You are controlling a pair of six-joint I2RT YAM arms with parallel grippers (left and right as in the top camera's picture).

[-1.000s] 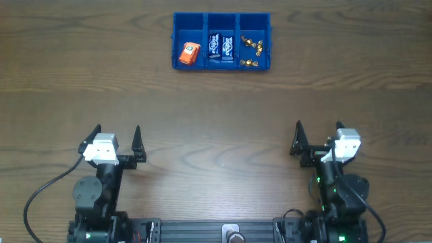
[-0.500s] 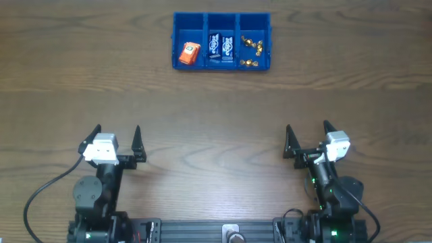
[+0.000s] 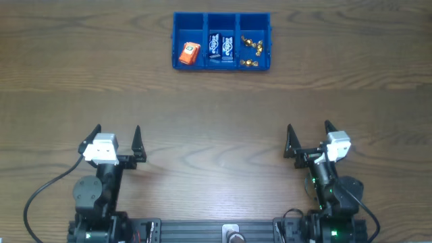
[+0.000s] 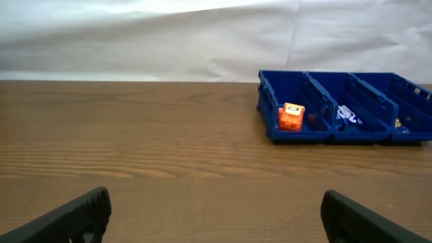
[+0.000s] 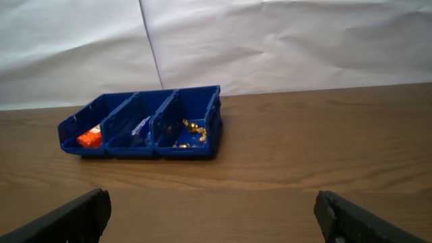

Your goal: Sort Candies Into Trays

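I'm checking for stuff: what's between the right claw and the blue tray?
Nothing: only bare table lies between the right claw and blue tray, in the top view.

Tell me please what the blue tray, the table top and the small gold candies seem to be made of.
Blue tray: most likely moulded plastic, given the even saturated colour, thin walls and dividers, and slight sheen.
Table top: wood or a wood-look laminate, with brown grain lines running across it and a matte finish.
Gold candies: probably foil wrappers, as they look shiny and metallic, but they are too small to be sure.
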